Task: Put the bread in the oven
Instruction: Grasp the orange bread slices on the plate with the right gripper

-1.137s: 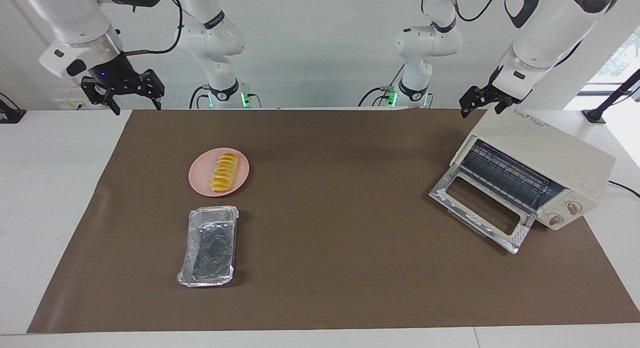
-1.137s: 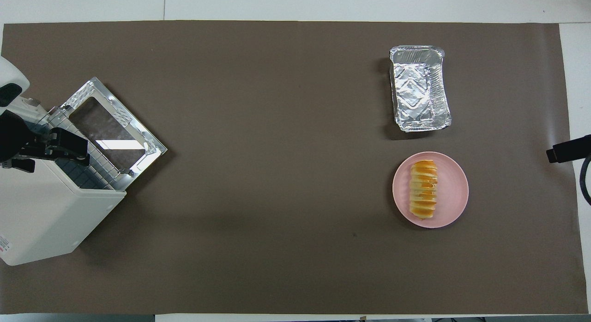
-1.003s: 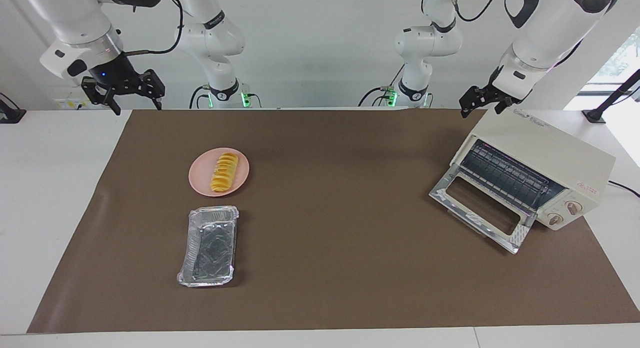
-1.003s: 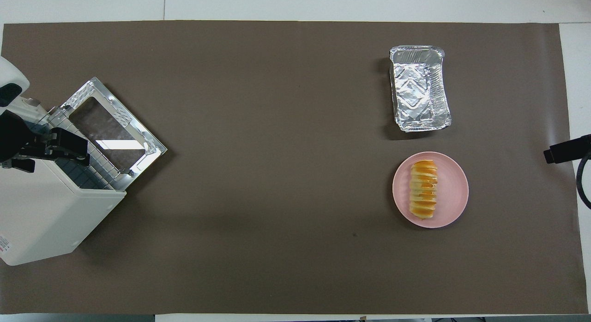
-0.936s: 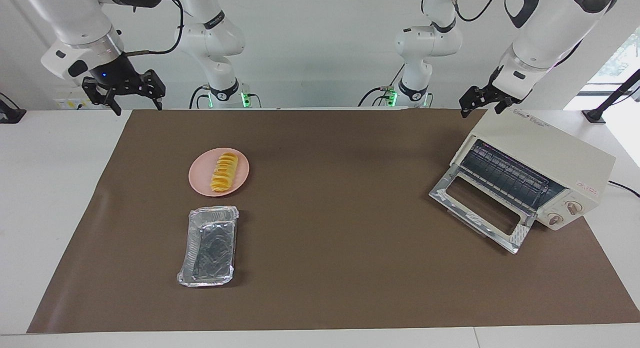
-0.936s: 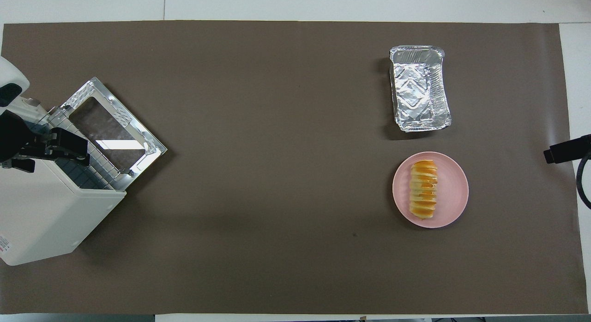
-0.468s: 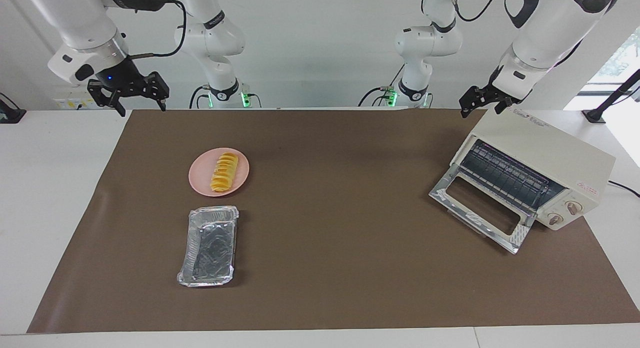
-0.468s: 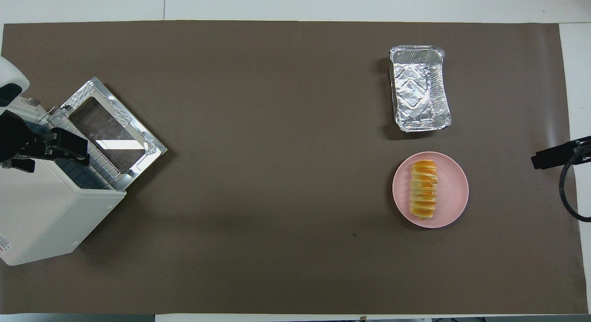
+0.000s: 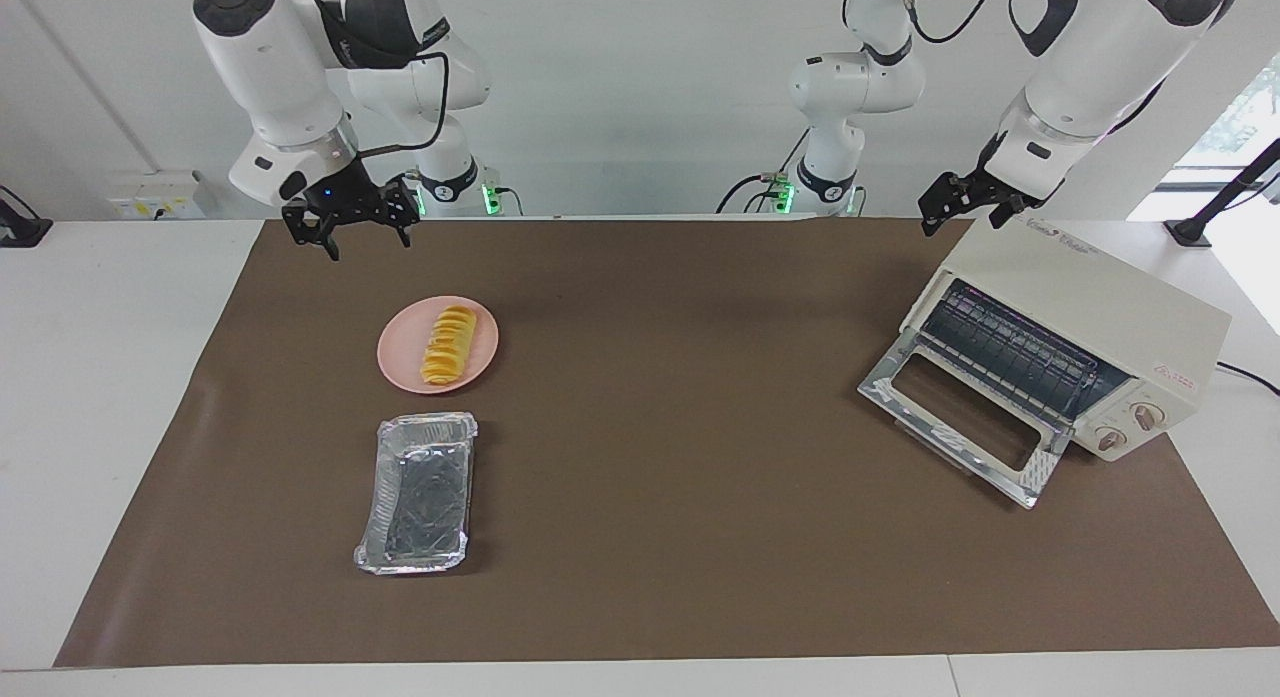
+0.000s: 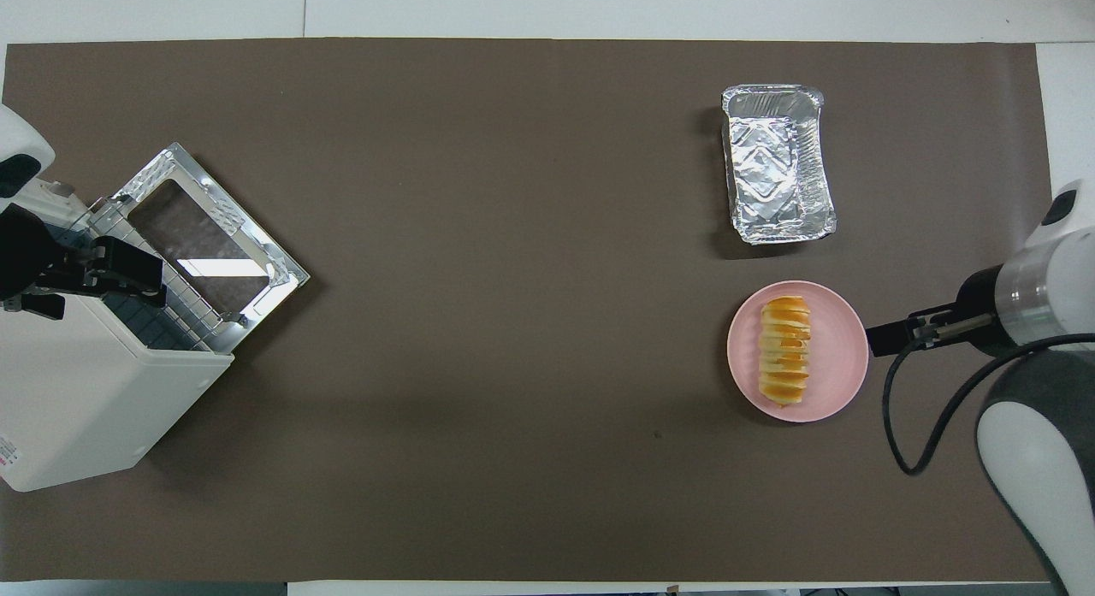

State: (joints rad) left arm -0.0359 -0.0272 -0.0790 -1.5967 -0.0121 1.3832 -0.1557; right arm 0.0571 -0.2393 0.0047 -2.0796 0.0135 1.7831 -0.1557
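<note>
The bread (image 9: 448, 346) (image 10: 785, 350), a ridged golden loaf, lies lengthwise on a round pink plate (image 9: 395, 365) (image 10: 843, 361). The cream oven (image 9: 1100, 287) (image 10: 77, 408) stands at the left arm's end of the table. Its glass door (image 9: 945, 447) (image 10: 282, 271) is folded down open, and the dark rack shows inside. My right gripper (image 9: 368, 245) (image 10: 885, 338) hangs open and empty in the air, over the brown mat just off the plate's rim. My left gripper (image 9: 962, 222) (image 10: 103, 275) waits open and empty over the oven's top.
A crinkled foil tray (image 9: 415, 492) (image 10: 777, 164) lies empty on the mat (image 9: 680, 477), farther from the robots than the plate. A black cable (image 10: 924, 442) loops from the right wrist.
The right arm has swung in from the table's end toward the plate, its gripper still open. The left arm, bread and oven have not moved.
</note>
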